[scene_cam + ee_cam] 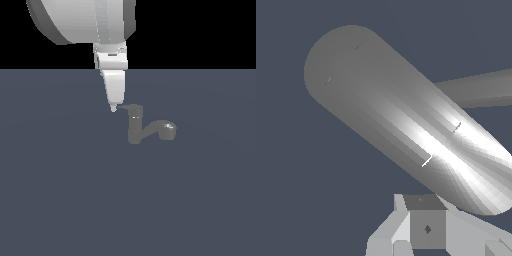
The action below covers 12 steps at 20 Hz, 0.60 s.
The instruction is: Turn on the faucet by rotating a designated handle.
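The faucet (135,129) is a small dull grey tap standing on the blue-grey floor, with its curved spout ending in a round head (167,131) toward the exterior view's right. The handle (126,107) is a thin lever sticking out from the top of the body toward the exterior view's left. My gripper (113,107) hangs point-down from above, fingers together, its tip touching the lever's free end. In the wrist view a thick grey faucet part (401,125) fills the frame just past my fingertips (426,229), with a thinner grey bar (481,90) behind it. I cannot tell which parts these are.
The flat blue-grey floor (60,190) spreads around the faucet, with nothing else standing on it. The arm's large white wrist housing (80,20) hangs above and to the exterior view's left of the faucet.
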Available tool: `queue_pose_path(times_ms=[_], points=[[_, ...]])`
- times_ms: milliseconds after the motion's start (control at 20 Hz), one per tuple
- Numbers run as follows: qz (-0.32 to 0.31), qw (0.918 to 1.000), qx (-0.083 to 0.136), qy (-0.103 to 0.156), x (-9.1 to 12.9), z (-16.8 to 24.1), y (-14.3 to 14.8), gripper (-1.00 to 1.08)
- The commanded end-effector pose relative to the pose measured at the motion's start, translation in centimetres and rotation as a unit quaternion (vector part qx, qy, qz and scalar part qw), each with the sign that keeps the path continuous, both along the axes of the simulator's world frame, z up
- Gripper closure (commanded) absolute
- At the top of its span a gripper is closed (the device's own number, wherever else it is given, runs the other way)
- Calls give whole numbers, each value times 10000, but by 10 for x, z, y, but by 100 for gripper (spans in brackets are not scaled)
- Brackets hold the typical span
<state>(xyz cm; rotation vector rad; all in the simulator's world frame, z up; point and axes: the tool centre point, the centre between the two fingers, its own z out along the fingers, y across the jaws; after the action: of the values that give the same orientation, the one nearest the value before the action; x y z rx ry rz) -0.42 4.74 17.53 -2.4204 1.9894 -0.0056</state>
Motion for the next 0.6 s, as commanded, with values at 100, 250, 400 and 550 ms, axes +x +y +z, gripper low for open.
queue_pose_path(times_ms=[100,250,400,550], points=[[-88,10000,-17,33,-14,-2,-23,108],[-90,10000,-18,36,-23,-2,-31,108],[-93,9999,-19,39,-29,-2,-37,108],[-34,10000,-7,15,-25,-1,-39,108]])
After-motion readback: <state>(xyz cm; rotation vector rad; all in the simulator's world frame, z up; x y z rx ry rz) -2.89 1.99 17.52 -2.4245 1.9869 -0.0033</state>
